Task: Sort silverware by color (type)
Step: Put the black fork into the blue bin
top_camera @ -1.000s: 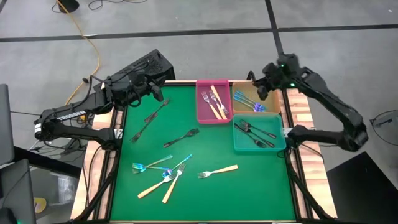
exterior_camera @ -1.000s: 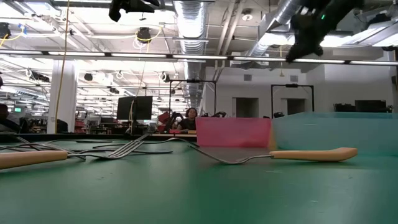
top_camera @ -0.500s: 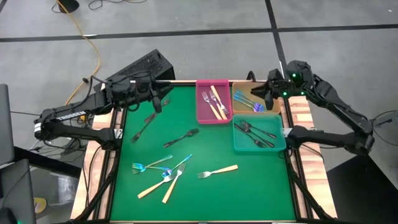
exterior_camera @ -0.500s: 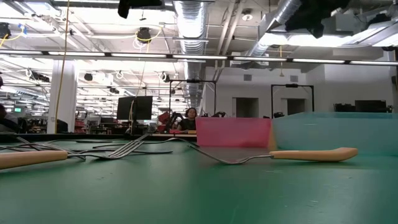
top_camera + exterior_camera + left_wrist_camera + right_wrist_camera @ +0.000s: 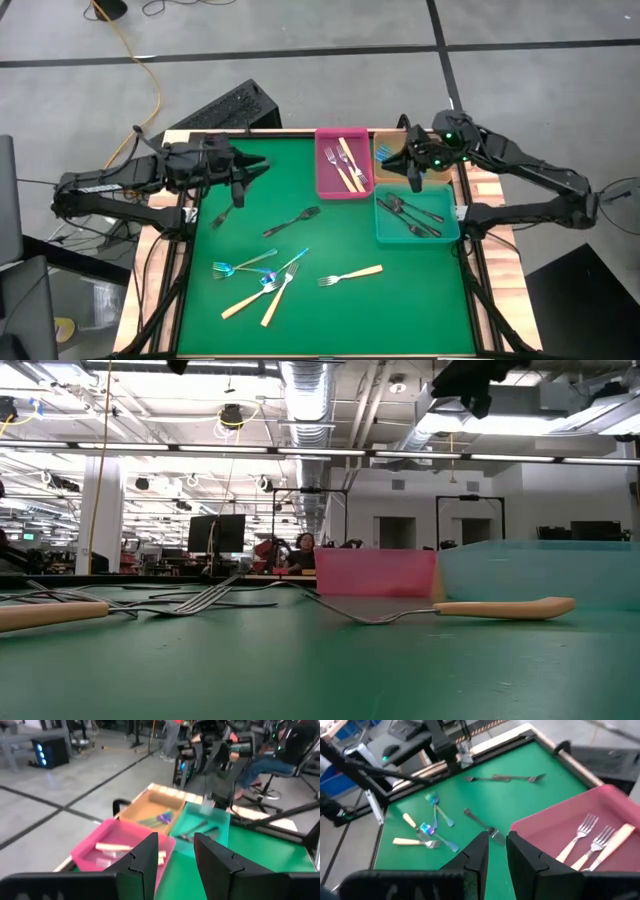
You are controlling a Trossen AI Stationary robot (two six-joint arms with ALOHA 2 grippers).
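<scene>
Showing narrow gaps, nothing pinched: left gripper (image 5: 243,180) hovers at the mat's (image 5: 400,300) 10 o'clock, right gripper (image 5: 413,173) at 2 o'clock over the tan bin (image 5: 392,152). Forks (image 5: 262,278) lie loose at 7 o'clock, others sorted into pink (image 5: 326,170), tan, teal (image 5: 445,232) bins.

A large open robotics lab or industrial workspace is shown. Exposed ducts (image 5: 310,390) and long light strips (image 5: 200,450) are seen under a high ceiling, with monitors (image 5: 218,532) and a seated person (image 5: 303,552) at far desks. A grey concrete floor (image 5: 300,30) marked with dark lines is crossed by a yellow cable (image 5: 140,55), and a person on an office chair (image 5: 280,760) is seen near equipment racks.
</scene>
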